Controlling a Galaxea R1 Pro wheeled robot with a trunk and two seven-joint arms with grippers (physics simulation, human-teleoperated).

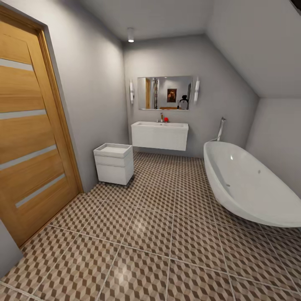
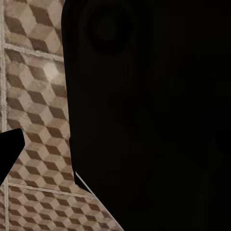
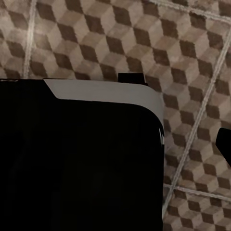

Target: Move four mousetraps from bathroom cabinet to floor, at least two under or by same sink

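Four mousetraps: none can be made out from here; by the task they are inside a cabinet, and nothing lies on the tiles yet.
Likely cabinet: the small white drawer unit [image 1: 113,163] against the left wall, between the wooden door [image 1: 29,138] and the sink; a guess, since its fronts are closed.
Sink: the sink [image 1: 159,134] hangs on the far wall under the mirror [image 1: 165,93], with bare tiles below its front edge.
Bathroom floor: the bathroom floor [image 1: 150,230] runs from the near edge of the head view to the far wall; the bathtub [image 1: 246,184] takes up its right side.
Left pincer: I cannot tell whether it is wide or narrow; dark robot body blocks most of the left wrist view.
Right pincer: likewise cannot tell; a dark, pale-edged body part covers much of the right wrist view.
Handling, as judged: such traps should be light, stiff and thin, so pinch across the long wooden edges, clear of the metal parts, and set each flat.
Stage: approach, nothing collected.
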